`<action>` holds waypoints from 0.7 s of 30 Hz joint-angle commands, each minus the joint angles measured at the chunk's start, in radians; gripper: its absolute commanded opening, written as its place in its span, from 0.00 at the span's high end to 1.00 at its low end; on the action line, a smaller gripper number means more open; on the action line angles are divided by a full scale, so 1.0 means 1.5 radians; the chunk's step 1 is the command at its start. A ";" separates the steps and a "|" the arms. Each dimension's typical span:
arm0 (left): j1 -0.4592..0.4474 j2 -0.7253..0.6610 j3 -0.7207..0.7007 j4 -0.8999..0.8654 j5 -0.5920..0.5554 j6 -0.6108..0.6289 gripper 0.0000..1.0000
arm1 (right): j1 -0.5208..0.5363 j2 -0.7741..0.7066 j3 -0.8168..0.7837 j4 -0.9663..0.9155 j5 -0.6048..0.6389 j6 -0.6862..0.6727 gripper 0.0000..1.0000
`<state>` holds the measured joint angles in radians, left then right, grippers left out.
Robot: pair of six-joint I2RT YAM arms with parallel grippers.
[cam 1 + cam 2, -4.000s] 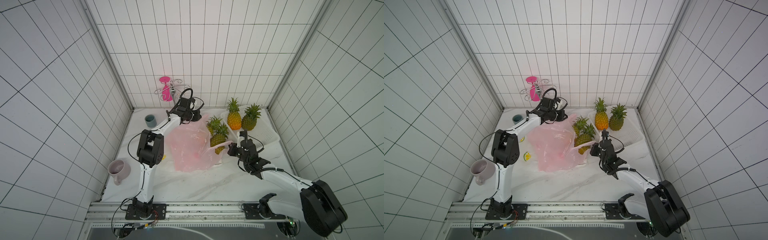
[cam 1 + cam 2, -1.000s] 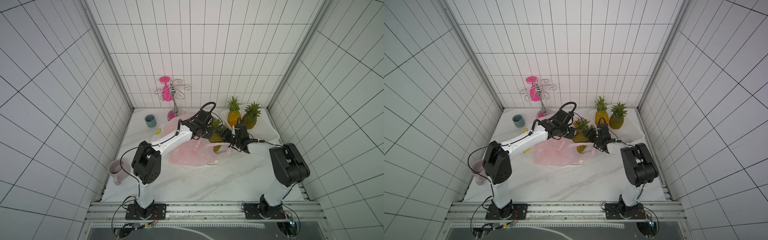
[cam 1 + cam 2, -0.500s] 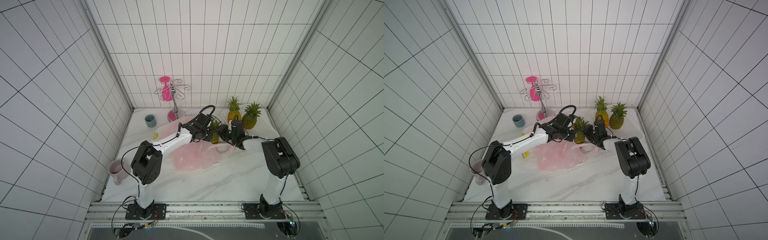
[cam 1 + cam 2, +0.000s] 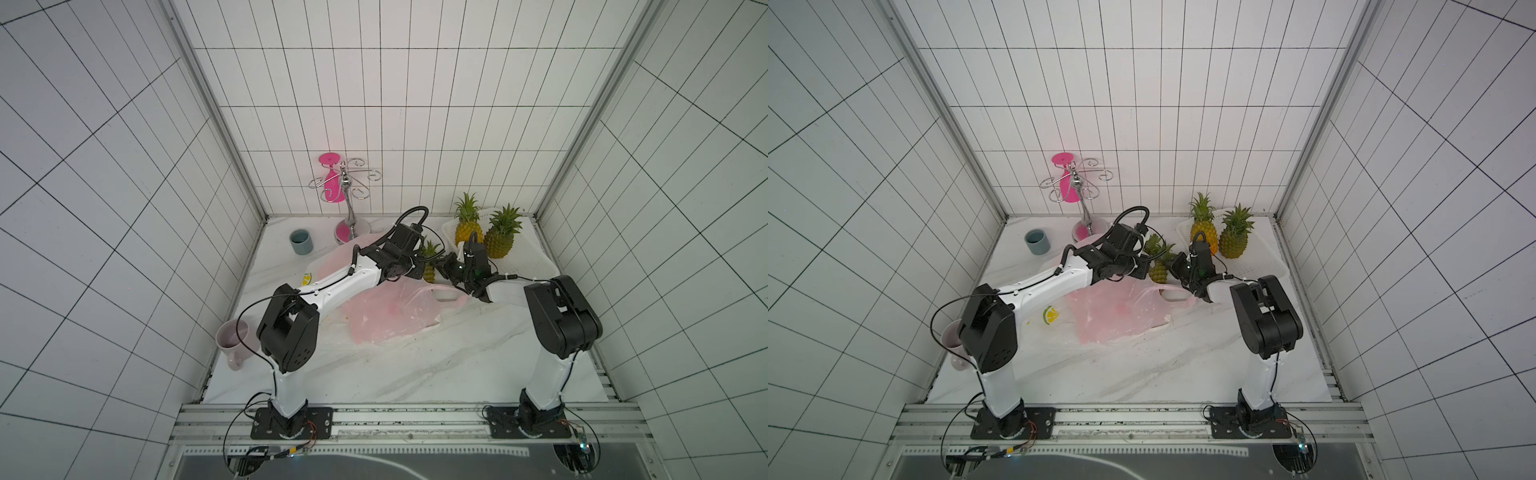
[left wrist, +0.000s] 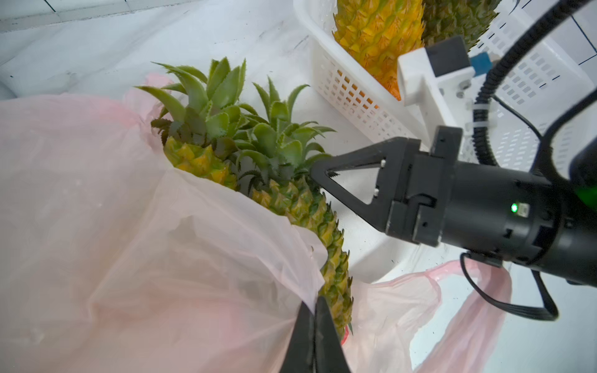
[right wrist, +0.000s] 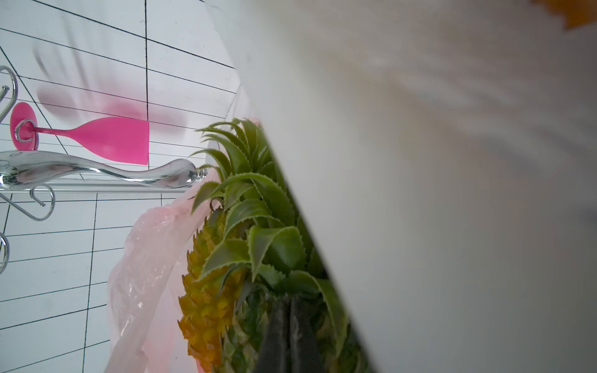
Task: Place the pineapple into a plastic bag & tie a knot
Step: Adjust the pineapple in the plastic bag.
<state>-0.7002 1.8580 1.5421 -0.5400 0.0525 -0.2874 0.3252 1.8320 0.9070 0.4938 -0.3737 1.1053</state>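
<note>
Left gripper (image 5: 315, 306) has its fingers pinched together on the rim of the pink plastic bag (image 5: 145, 242); we read that as keeping the mouth lifted for loading. Right gripper (image 5: 318, 174) is closed at the crown base of the pineapple (image 5: 300, 200), apparently on a leaf, probably to steer it deeper. That pineapple lies tilted in the bag mouth, its body partly under the film and its crown outside. A second pineapple (image 5: 197, 161) sits touching it, further in. Clearance is tight: the white basket (image 5: 349, 93) wall is just beside the right gripper, and a loose bag handle (image 5: 478, 300) trails under that wrist, so we see a snag risk. The two arms nearly meet over the fruit. The marble table (image 4: 415, 365) toward the arm bases gives us open room for the knot.
</note>
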 commanded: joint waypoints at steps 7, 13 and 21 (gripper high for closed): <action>0.029 -0.049 -0.023 0.002 -0.001 0.029 1.00 | 0.066 -0.177 -0.153 -0.075 -0.084 -0.016 1.00; 0.033 -0.053 -0.038 0.010 0.033 0.065 1.00 | 0.058 -0.271 -0.233 -0.093 -0.060 -0.006 0.58; 0.032 -0.056 -0.052 0.007 0.055 0.080 1.00 | 0.015 -0.272 -0.232 -0.092 -0.069 0.006 0.26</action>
<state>-0.6487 1.8042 1.4765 -0.5411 0.1135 -0.1940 0.3775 1.4273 0.6010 0.3691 -0.4786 1.1015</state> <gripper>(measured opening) 0.047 0.728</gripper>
